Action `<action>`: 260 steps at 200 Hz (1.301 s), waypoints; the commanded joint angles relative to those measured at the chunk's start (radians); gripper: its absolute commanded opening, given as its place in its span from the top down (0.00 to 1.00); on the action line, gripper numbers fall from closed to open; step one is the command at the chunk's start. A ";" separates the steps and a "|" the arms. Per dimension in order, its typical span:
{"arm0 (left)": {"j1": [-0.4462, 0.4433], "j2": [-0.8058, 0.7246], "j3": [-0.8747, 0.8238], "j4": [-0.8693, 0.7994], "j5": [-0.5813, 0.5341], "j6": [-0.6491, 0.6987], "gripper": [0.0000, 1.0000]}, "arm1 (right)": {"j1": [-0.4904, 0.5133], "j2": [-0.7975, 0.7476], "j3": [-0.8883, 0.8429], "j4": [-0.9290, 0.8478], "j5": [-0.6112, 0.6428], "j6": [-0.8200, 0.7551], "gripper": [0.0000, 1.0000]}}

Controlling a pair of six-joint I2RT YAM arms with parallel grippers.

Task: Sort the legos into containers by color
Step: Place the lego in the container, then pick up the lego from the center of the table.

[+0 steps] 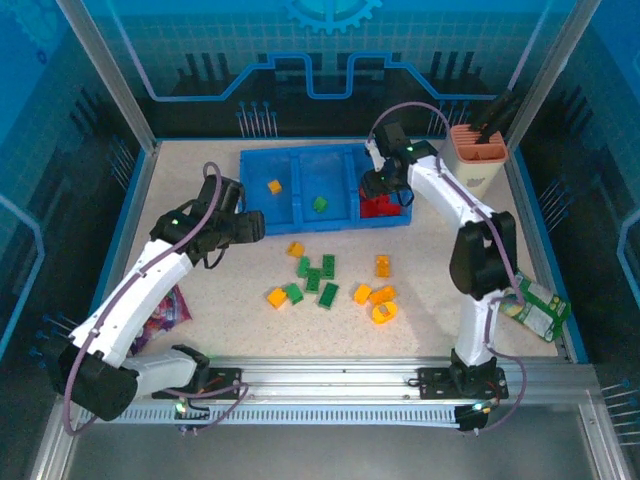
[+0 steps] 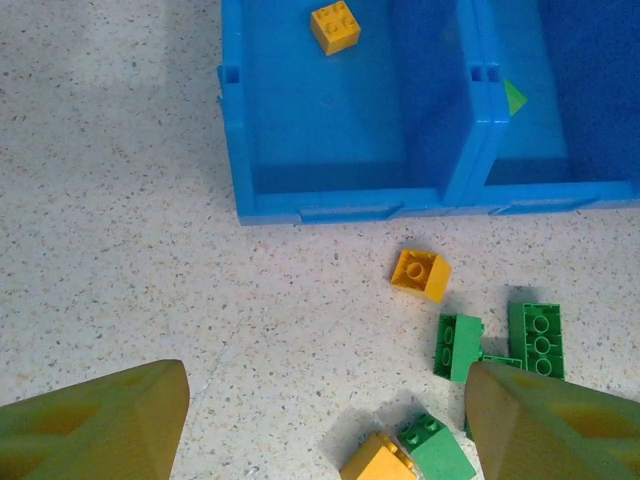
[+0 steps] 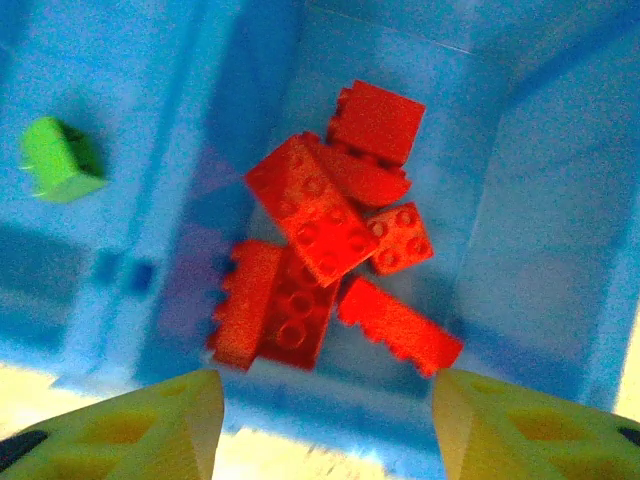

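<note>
The blue tray (image 1: 300, 222) has three containers side by side. The left one holds an orange lego (image 1: 274, 186), the middle one a green lego (image 1: 319, 204), and the right one several red legos (image 1: 381, 208). My right gripper (image 1: 378, 186) hovers open over that red pile (image 3: 320, 215), nothing between its fingers (image 3: 170, 425). Loose green legos (image 1: 313, 279) and orange legos (image 1: 372, 294) lie on the table in front of the tray. My left gripper (image 1: 254, 226) hangs open above the table (image 2: 325, 420), near an orange lego (image 2: 420, 274) and green ones (image 2: 458, 345).
A cream holder with an orange top (image 1: 478, 152) stands at the back right. One snack packet (image 1: 536, 310) lies by the right arm's base, another (image 1: 168, 310) under the left arm. A yellow ring-shaped piece (image 1: 384, 313) lies near the front.
</note>
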State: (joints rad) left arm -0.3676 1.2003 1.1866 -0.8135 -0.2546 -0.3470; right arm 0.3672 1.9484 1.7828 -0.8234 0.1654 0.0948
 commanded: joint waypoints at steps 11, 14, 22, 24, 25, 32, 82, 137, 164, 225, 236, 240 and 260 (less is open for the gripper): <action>0.020 0.005 -0.023 0.061 0.041 0.044 0.25 | 0.101 -0.132 -0.178 0.029 -0.078 0.214 0.39; 0.022 0.005 -0.026 0.064 0.043 0.046 0.25 | 0.114 -0.142 -0.201 0.042 -0.084 0.237 0.38; 0.025 0.002 -0.033 0.074 0.050 0.049 0.25 | 0.149 -0.167 -0.252 0.069 -0.094 0.291 0.37; 0.027 0.002 -0.036 0.076 0.052 0.048 0.25 | 0.161 -0.174 -0.269 0.077 -0.095 0.312 0.37; 0.028 0.001 -0.037 0.077 0.053 0.050 0.25 | 0.165 -0.176 -0.275 0.078 -0.096 0.319 0.37; 0.031 -0.002 -0.044 0.087 0.060 0.050 0.25 | 0.192 -0.187 -0.310 0.097 -0.101 0.360 0.36; 0.056 -0.035 -0.081 0.119 0.140 0.040 0.25 | 0.288 -0.144 -0.420 0.158 -0.163 0.504 0.32; 0.110 -0.058 -0.096 0.137 0.218 0.038 0.24 | 0.302 -0.027 -0.394 0.196 -0.229 0.528 0.30; 0.120 -0.051 -0.094 0.128 0.209 0.051 0.24 | 0.324 0.022 -0.376 0.198 -0.228 0.533 0.30; 0.125 -0.056 -0.101 0.131 0.204 0.057 0.24 | 0.343 0.109 -0.351 0.165 -0.201 0.511 0.39; 0.127 -0.054 -0.101 0.132 0.204 0.056 0.24 | 0.341 0.119 -0.349 0.150 -0.189 0.500 0.47; 0.127 -0.054 -0.101 0.132 0.203 0.055 0.24 | 0.342 0.122 -0.348 0.146 -0.182 0.494 0.50; 0.128 -0.054 -0.102 0.131 0.201 0.053 0.24 | 0.333 0.122 -0.345 0.112 -0.145 0.458 0.64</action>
State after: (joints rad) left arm -0.2504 1.1599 1.0946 -0.6968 -0.0715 -0.3107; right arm 0.6926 2.0327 1.4216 -0.6685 -0.0071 0.5900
